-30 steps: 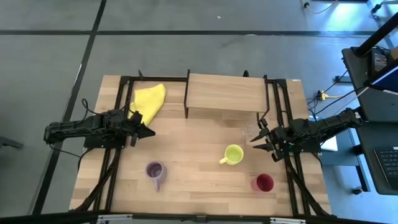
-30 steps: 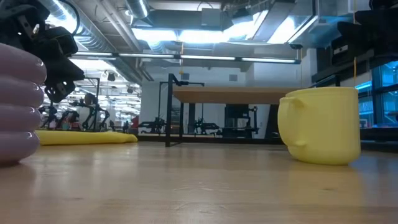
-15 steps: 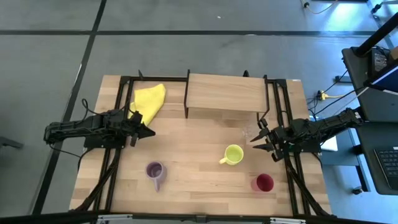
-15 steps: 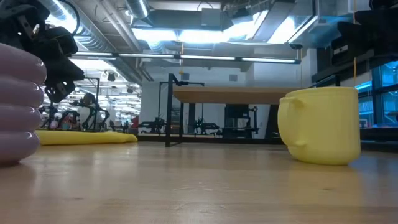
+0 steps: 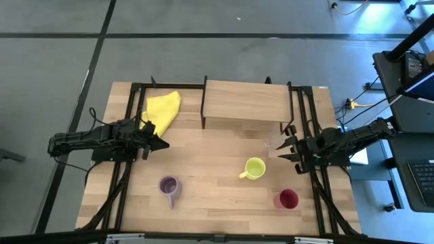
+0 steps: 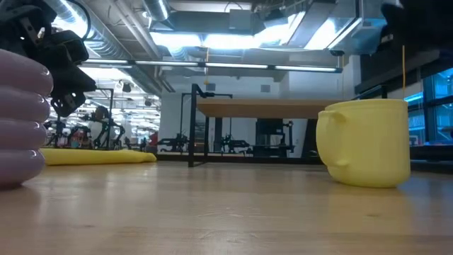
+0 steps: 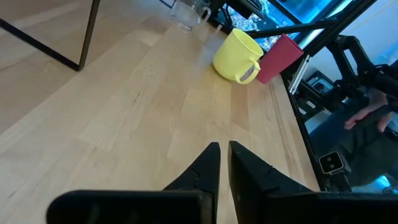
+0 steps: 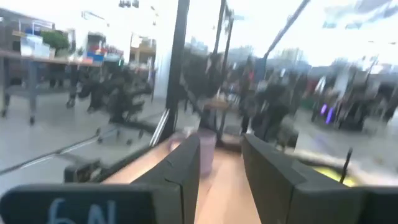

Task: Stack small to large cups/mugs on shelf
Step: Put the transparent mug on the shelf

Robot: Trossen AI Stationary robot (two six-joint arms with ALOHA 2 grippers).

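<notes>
The light-wood shelf stands on thin black legs at the table's far middle. The yellow-green mug, the lilac mug and the dark red cup stand upright on the table's near half. The tiny clear glass stands near the shelf's right end. My right gripper is open, just right of the glass, touching nothing. My left gripper is shut and empty at the table's left, near the yellow cloth. In the left wrist view the yellow-green mug, red cup and glass show far ahead.
A yellow cloth lies at the far left beside the shelf. Black frame rails run along both sides of the table. Bare wood lies between the mugs and the shelf. A desk with equipment stands beyond the right edge.
My right gripper has shifted a little toward the table's right edge and risen; its wrist view is blurred. The cups, the glass and my left arm have kept still.
</notes>
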